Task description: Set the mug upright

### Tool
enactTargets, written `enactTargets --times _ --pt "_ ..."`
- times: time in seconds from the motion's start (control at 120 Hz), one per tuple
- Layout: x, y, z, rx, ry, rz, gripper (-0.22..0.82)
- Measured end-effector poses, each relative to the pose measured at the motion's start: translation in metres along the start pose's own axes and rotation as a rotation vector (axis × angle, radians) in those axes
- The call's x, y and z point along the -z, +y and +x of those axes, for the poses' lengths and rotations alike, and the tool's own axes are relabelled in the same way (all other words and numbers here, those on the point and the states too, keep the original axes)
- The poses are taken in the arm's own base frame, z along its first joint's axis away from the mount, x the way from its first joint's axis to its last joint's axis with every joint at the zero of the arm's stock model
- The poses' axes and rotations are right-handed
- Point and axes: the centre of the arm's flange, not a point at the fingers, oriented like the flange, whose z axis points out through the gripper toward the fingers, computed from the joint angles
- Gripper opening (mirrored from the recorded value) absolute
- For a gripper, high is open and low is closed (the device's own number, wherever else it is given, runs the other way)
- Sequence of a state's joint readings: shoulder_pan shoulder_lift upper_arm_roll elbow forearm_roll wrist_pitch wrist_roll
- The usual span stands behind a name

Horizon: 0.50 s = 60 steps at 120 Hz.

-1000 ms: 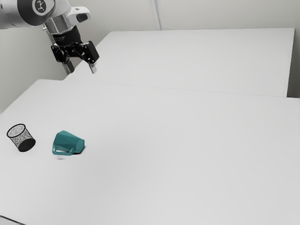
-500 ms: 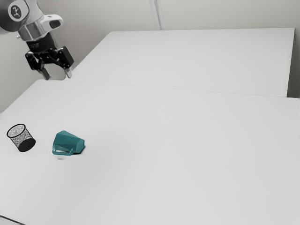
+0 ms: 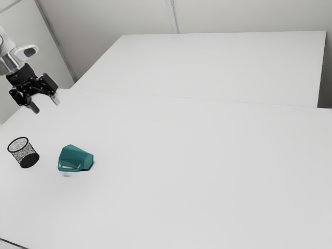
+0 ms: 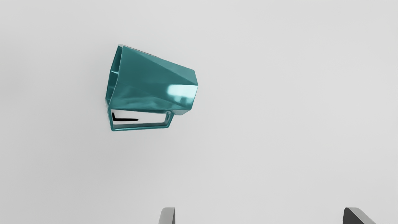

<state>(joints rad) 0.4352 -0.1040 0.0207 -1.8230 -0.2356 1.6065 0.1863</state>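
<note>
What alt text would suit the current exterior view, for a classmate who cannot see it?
A teal mug lies on its side on a white table, a black mesh cup near it toward the exterior view's left. A robot's open hand hangs in the air, touching neither.

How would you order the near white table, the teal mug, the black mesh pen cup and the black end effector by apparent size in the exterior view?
1. Near white table
2. Black end effector
3. Teal mug and black mesh pen cup: too alike to rank
</note>
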Motion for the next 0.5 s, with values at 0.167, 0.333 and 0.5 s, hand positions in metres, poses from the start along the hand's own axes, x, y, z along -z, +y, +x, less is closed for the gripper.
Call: enactTargets --times 0.167,0.333,0.5 --pt "-0.023 -0.043 0.001 0.012 0.039 -0.129 0.59" --pt "-0.046 -0.080 0.009 -0.007 0.072 -0.227 0.59" --pt "-0.077 -0.113 0.016 -0.040 0.089 -0.302 0.59"
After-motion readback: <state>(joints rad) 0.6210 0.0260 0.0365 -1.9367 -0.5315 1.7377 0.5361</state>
